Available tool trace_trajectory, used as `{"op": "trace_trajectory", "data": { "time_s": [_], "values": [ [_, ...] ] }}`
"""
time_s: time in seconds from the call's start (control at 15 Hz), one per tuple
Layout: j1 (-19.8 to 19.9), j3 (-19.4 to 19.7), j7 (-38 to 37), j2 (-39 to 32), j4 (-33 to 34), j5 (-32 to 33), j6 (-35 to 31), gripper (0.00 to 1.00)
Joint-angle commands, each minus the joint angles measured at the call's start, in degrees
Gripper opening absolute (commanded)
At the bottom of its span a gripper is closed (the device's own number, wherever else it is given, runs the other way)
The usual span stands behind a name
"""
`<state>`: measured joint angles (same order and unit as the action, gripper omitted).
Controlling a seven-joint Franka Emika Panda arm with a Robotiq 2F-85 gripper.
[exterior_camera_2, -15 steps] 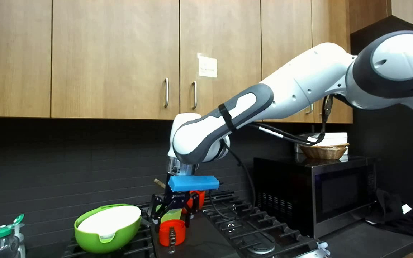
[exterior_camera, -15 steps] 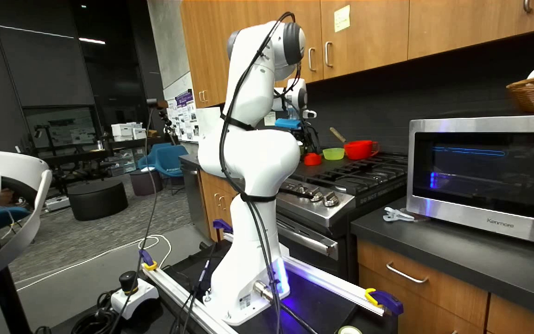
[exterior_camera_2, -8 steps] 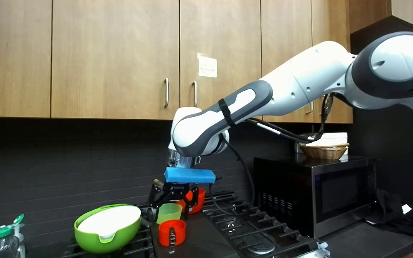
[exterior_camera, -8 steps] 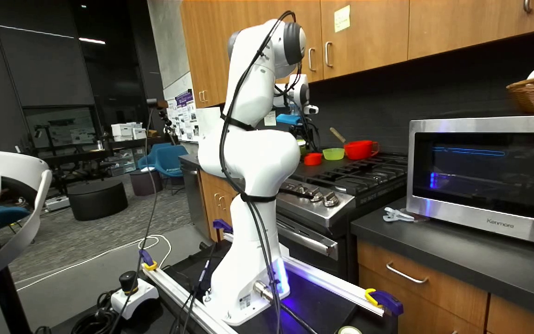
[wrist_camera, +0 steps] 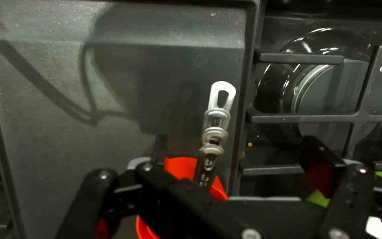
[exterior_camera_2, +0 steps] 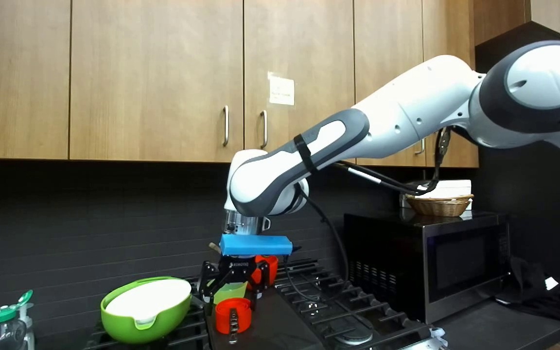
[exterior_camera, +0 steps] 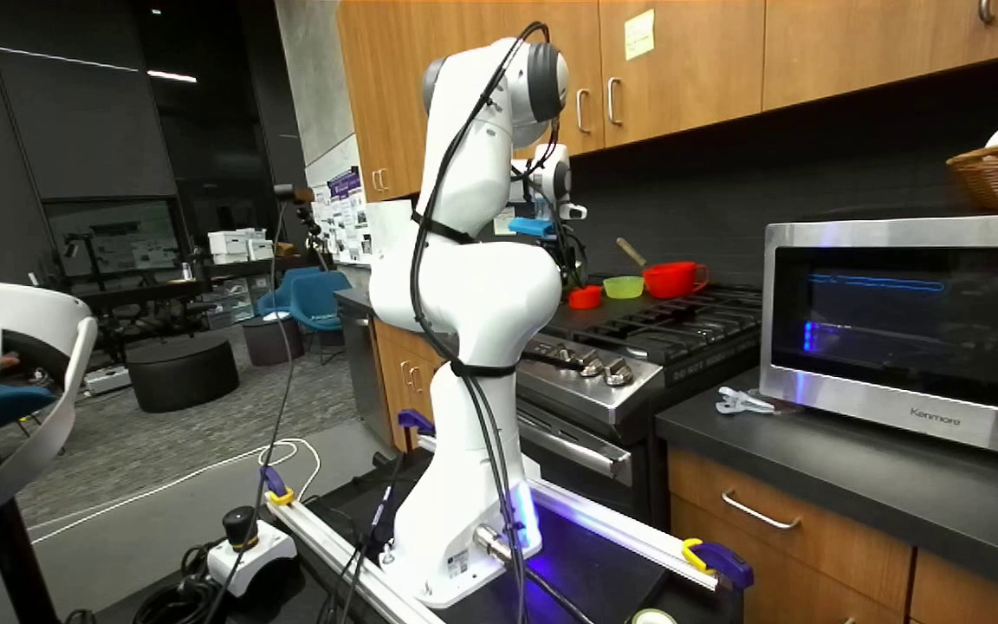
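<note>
Wrist view: your gripper (wrist_camera: 239, 156) has its fingers (wrist_camera: 320, 166) spread wide; the red cup (wrist_camera: 180, 167) shows behind it, six o'clock, contact unclear

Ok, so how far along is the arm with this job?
Approach looks done: the claw hangs close to the red cup; touching or not, I can't tell. In hand: nothing visibly gripped, the claw standing wide open. Left, probably: any grasp or lift, since the cup stands on the dark griddle, metal handles jutting out of it.

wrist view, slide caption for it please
Open gripper partly hiding a red cup with metal handles jutting out, near a stove burner.
</note>
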<state>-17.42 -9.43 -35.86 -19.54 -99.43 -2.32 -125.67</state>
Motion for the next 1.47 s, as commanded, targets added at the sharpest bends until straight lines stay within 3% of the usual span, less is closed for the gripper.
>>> {"op": "trace_trajectory", "data": {
  "time_s": [0.0,0.47,0.6,0.67,0.73,1.07,1.13,1.4],
  "values": [
    [-0.1,0.5,-0.5,0.4,-0.5,-1.1,1.1,1.00],
    [0.1,1.0,-0.5,-1.4,0.8,-1.0,1.2,1.00],
    [0.1,1.0,-0.4,-1.6,1.0,-1.0,1.2,0.91],
    [0.1,1.0,-0.4,-1.7,1.1,-1.1,1.2,0.95],
    [0.0,1.1,-0.4,-1.7,1.2,-1.0,1.2,0.91],
    [0.0,1.0,-0.2,-1.5,1.2,-1.0,1.1,0.90],
    [0.0,1.0,-0.2,-1.5,1.3,-1.0,1.1,0.77],
    [0.0,1.0,0.0,-1.4,1.7,-0.9,1.1,0.76]
  ]
}}
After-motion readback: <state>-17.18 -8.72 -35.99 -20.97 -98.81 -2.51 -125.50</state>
